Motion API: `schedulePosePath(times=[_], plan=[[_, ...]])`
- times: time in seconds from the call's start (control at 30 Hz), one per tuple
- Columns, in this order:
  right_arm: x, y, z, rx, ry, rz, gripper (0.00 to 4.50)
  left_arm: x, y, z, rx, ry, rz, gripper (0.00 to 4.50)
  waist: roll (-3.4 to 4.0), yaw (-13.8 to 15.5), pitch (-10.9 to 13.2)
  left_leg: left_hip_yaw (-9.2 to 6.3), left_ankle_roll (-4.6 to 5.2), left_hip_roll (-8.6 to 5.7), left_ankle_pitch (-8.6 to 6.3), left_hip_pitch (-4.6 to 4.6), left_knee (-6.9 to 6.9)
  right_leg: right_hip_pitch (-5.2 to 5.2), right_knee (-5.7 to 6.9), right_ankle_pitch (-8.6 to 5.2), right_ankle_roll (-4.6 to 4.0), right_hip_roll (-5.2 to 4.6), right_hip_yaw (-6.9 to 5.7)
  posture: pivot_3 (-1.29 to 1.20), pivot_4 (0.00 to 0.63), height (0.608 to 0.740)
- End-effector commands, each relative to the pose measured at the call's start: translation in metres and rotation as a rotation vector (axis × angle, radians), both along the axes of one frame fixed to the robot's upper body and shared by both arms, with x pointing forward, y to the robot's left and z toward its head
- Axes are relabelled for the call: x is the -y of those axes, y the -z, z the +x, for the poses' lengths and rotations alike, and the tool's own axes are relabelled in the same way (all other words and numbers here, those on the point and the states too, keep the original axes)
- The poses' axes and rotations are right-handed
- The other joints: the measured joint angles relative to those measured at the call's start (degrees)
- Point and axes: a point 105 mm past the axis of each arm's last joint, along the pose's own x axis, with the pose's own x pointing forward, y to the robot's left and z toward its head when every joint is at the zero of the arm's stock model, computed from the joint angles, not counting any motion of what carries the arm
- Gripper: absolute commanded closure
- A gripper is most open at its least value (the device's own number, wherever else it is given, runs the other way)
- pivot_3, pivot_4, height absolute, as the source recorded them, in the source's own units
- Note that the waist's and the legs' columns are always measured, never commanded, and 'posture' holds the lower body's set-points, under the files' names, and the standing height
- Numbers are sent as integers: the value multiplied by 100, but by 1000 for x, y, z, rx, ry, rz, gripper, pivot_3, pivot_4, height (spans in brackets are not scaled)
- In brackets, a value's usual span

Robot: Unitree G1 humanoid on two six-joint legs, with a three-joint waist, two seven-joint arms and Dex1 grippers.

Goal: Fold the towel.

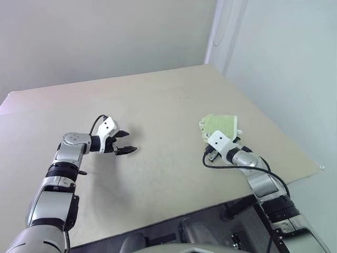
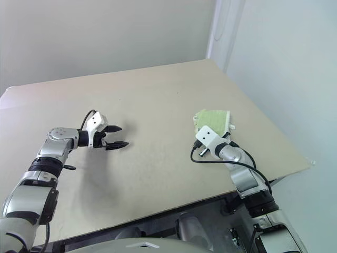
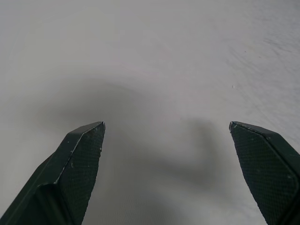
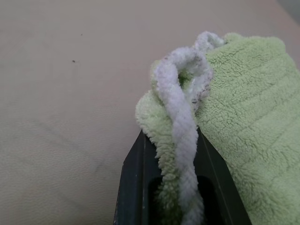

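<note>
The right gripper (image 4: 180,154) pinches the towel (image 1: 221,125) (white corded edge between its fingers) on the table (image 1: 168,100). The left gripper (image 1: 125,142) is spread wide, holding nothing.

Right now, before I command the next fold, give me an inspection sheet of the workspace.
Surface: beige tabletop, bare apart from the cloth.
Job's things: small light-green terry towel with white corded edging, bunched near the table's right side.
Clutter: nothing seen.
Grippers: left gripper open over bare table, holding nothing; right gripper shut on the towel's corded edge.
Cables: black cable looping along the right wrist; another at the left wrist.
Surroundings: plain pale walls behind and to the right.
</note>
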Motion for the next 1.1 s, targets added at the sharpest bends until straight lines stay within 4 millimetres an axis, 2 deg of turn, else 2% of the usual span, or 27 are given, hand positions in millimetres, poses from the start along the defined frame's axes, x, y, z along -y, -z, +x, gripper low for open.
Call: schedulePosePath(times=[0.03, 0.27, 0.37, 0.5, 0.67, 0.7, 0.77, 0.87, 1.1], plan=[[-6, -21, 3, 38, -20, 51, 3571, -1, -14, 4, 54, 0, -3, 0, 0, 5, 0, 0, 0, 0, 0, 0, 0, 0, 0, 0, 1, 0, 0, 0, 0, 740], [-9, -28, -4, 25, -71, 80, 1051, 3, -15, 5, 49, 9, -7, 0, 0, 3, 0, 0, 0, -1, 0, 1, 0, 0, 1, -1, -1, 0, 0, 0, 0, 740], [-16, -43, -11, 3, -109, 207, 50, 4, -17, 6, 48, 12, -9, 0, 0, 2, 0, 0, 0, -1, 0, 1, 0, 0, 1, 0, 1, 0, 0, 0, 0, 740], [-22, -66, -18, -29, -145, 394, 50, 4, -20, 7, 43, 12, -12, 0, 0, 7, 0, -1, 0, -1, 0, 0, 0, 0, 1, 1, 3, 0, 0, 0, 0, 740], [-22, -69, -20, -43, -142, 413, 50, 4, -20, 7, 42, 12, -13, 0, 0, 6, 0, -1, 0, -1, 0, 2, 0, 0, 2, 0, 1, 0, -1, 0, 0, 740], [-16, -87, -7, -4, -84, 548, 50, 4, -21, 7, 40, 11, -19, 0, 0, 4, 0, -1, 0, -1, 0, 2, 1, 0, 2, 0, 1, 0, -1, 0, 0, 740], [0, -102, 14, 51, 39, 708, 50, 6, -21, 6, 39, 12, -28, 0, 3, -25, 4, 0, 0, 0, 0, 3, 1, 0, 3, 2, 0, 0, -1, 0, 0, 740], [19, -93, 35, 69, 195, 739, 50, 10, -22, 3, 39, 19, -37, 0, -1, -11, 1, -1, -3, -3, 2, 3, 3, 1, 4, 10, 1, -1, 1, 0, 0, 740], [26, -78, 55, 72, 277, 715, 50, 7, -25, 2, 40, 7, -32, 0, 3, -14, 2, -7, -2, -2, 1, -13, -9, -20, 0, 19, -11, -4, -5, 0, 0, 740]])
